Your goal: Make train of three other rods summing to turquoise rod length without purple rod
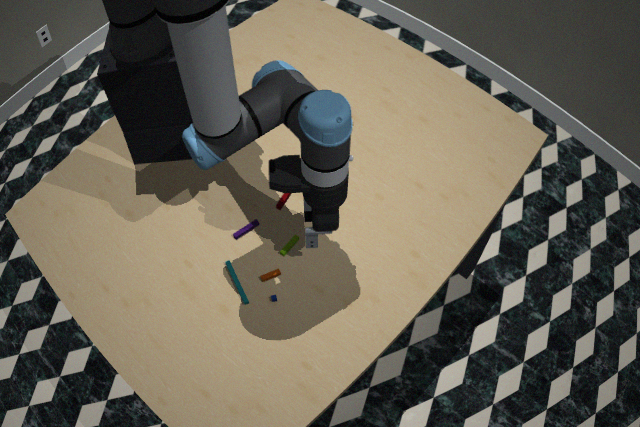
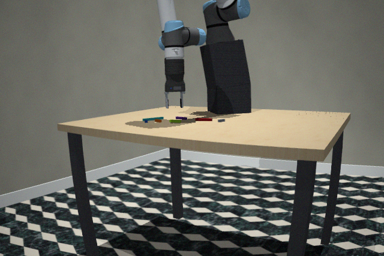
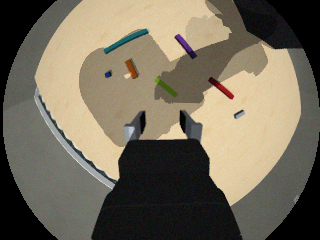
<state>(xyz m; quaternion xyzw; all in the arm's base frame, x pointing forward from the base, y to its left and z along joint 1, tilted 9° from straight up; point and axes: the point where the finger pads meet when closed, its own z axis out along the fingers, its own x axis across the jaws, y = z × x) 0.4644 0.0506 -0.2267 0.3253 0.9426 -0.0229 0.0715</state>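
Note:
The turquoise rod [image 1: 236, 281] lies flat at the front left of the group. The orange rod [image 1: 269, 275] and the small blue rod [image 1: 273, 298] lie just right of it, each apart. The lime rod [image 1: 289, 245] lies further back, with the purple rod [image 1: 246, 229] to its left and the red rod [image 1: 282, 200] partly under the arm. The grey rod [image 3: 239, 114] shows in the wrist view, beside the red rod [image 3: 222, 88], and in the exterior view [image 2: 221, 120]. No rods touch. My gripper [image 1: 312, 241] [image 2: 174, 103] is open and empty, well above the table, beside the lime rod [image 3: 166, 87].
The arm's black base [image 2: 227, 80] stands at the back of the wooden table behind the rods. The arm's shadow covers some of the rods. The table's near edge [image 3: 67, 140] runs to the left in the wrist view.

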